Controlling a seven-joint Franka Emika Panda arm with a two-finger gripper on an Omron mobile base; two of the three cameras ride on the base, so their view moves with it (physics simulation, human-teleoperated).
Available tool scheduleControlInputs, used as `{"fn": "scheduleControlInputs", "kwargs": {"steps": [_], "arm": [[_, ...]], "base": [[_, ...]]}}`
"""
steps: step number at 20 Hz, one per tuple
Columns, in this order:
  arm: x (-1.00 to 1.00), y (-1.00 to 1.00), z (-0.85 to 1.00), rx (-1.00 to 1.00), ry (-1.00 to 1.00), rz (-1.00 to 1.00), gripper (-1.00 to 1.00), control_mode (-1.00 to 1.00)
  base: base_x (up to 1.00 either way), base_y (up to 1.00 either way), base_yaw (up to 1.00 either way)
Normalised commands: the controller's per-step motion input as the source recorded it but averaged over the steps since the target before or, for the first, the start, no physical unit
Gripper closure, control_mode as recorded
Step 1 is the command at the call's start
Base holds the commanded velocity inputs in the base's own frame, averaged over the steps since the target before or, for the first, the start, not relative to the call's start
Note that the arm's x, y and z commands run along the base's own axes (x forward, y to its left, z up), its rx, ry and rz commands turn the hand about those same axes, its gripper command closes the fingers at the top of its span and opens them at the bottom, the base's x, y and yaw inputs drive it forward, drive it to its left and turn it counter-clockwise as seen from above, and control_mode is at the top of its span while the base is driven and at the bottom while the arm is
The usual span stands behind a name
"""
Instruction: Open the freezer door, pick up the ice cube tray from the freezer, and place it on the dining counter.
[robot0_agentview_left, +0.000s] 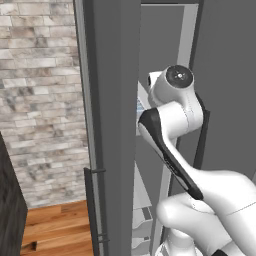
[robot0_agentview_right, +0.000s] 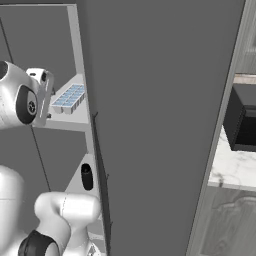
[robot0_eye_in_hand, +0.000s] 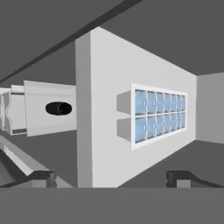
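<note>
While the pincer gapes, ice cube tray lies ahead

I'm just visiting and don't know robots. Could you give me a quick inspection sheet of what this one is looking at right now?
Surface: white freezer shelf, bare around the tray.
Job's things: ice cube tray lies flat on that shelf, untouched; freezer door is swung open; freezer interior exposed.
Clutter: small dark cylinder on a lower level of the freezer.
Grippers: gripper open, fingertips apart and short of the tray, holding nothing.
Cables: nothing seen.
Surroundings: brick wall and wooden floor to the left; the closed twin door panel; a white marble counter with a black box to the right.
</note>
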Motion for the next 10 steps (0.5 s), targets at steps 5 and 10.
{"fn": "scheduleControlInputs", "kwargs": {"steps": [5,10], "arm": [[0.20,0.00,0.10,0.00,0.10,0.00,-1.00,-1.00],[0.01,0.01,0.15,0.00,0.23,0.00,-1.00,-1.00]], "base": [[0.00,0.00,0.00],[0.00,0.00,0.00]]}}
